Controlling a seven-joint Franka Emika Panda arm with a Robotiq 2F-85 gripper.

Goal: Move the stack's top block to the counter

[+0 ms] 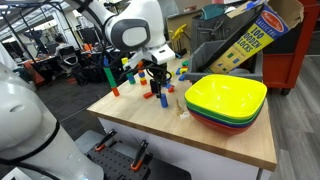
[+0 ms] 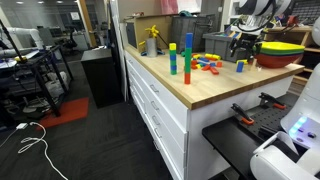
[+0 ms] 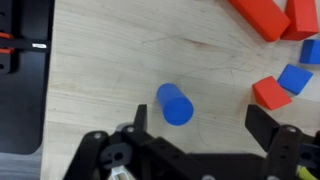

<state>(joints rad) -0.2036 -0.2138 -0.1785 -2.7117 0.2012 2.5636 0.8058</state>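
Note:
My gripper is open and empty, hanging low over the light wooden counter. A blue cylinder block lies on the wood just ahead of my left finger, touching neither finger. In both exterior views the gripper is over the counter next to the bowls. Two tall block stacks stand further along: a blue and green one and a green and red one.
Stacked yellow, green and red bowls sit right beside the gripper. Loose red and blue blocks and longer red blocks lie right of the gripper. More blocks are scattered mid-counter. The counter's edge is at left.

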